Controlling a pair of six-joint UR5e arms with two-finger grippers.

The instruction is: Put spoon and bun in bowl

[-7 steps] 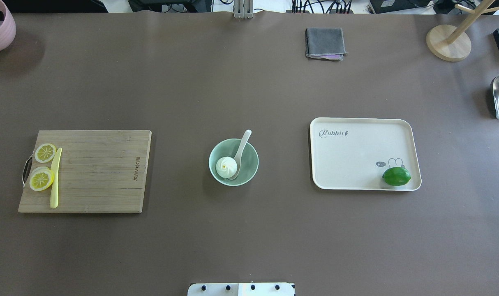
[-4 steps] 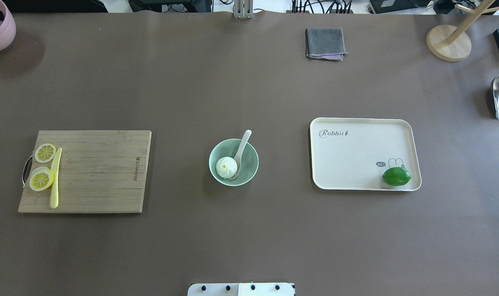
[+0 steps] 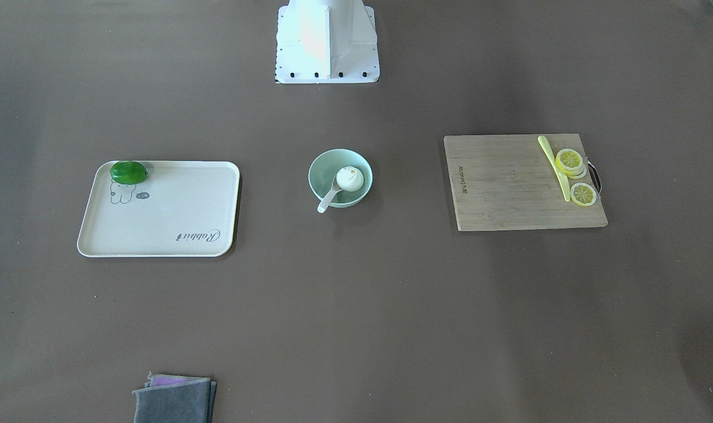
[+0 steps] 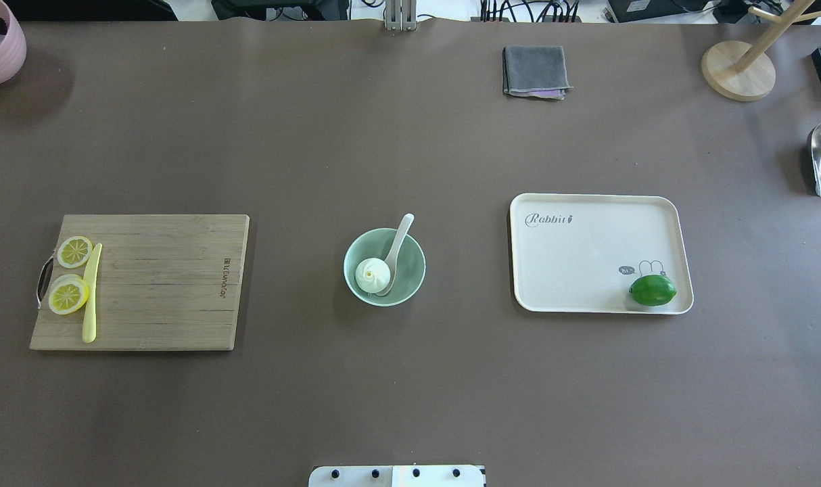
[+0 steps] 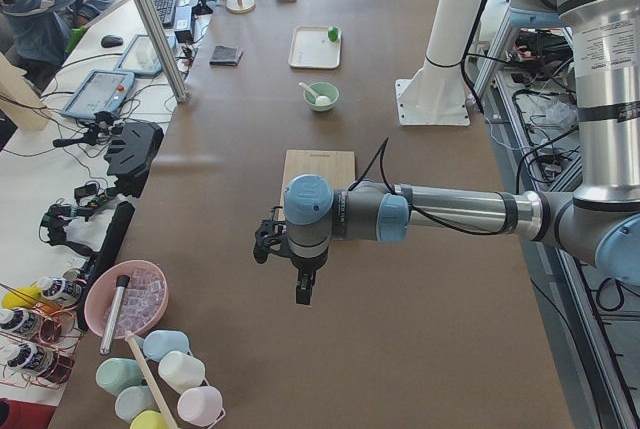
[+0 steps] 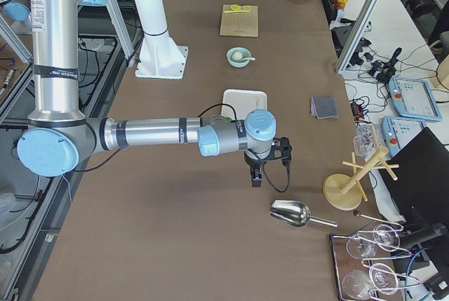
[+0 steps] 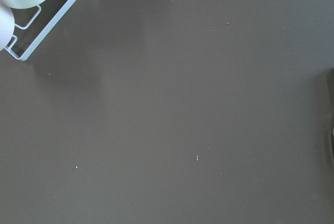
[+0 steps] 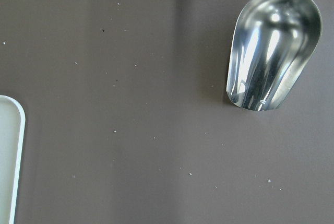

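Both task items appear to be home: the steamed bun [image 4: 372,275] sits inside the mint-green bowl [image 4: 411,268], and the white soup spoon [image 4: 398,243] has its scoop in the bowl beside the bun, with its handle leaning out over the rim.

The bowl stands well apart from either pincer, far along the surface [image 4: 410,379] from each. The left pincer [image 5: 302,297] hangs over bare surface, with the wooden cutting board [image 5: 318,167] between it and the bowl. The right pincer [image 6: 257,180] hangs near a steel scoop [image 8: 271,46], just off the edge of a cream tray [image 8: 10,161]. For both, I cannot tell whether the fingers are apart or together; only the side views show them.

If anything needed re-seating, the spoon looks stiff, glossy and likely slippery, perhaps brittle, so the protruding handle is the place to grip. The bun looks light and soft, best pinched gently across its round sides, below the pleats.
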